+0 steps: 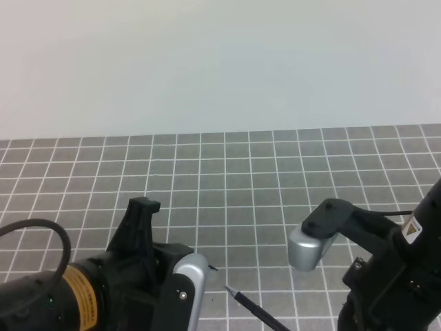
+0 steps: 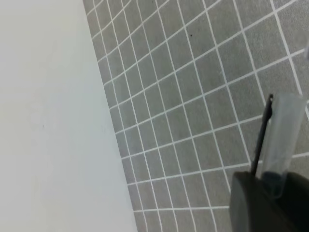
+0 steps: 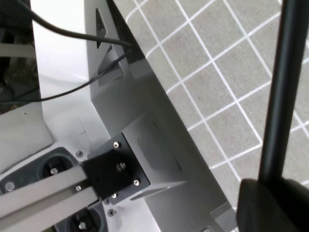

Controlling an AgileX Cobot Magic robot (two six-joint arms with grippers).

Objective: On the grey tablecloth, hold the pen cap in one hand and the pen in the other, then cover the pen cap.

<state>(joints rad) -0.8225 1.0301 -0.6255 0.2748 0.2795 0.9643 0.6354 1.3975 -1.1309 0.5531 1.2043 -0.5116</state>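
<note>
The grey tablecloth [image 1: 275, 179] with its white grid covers the table. In the left wrist view the translucent pen cap has a thin black clip along its side, and my left gripper [image 2: 271, 135] is shut on it above the cloth. The right wrist view has the long black pen [image 3: 285, 87] rising from my right gripper [image 3: 263, 191], which is shut on its lower end. From the exterior high view the pen [image 1: 256, 312] slants across the bottom, its silvery tip [image 1: 227, 289] pointing up-left toward the left arm's wrist [image 1: 189, 283]. Both grippers' fingers are hidden in that view.
A plain white wall [image 1: 220, 62] rises behind the cloth. In the right wrist view the cloth ends at a white table edge [image 3: 145, 121], with an aluminium frame [image 3: 53, 183] and black cables [image 3: 72, 34] beyond. The right arm [image 1: 386, 262] fills the lower right.
</note>
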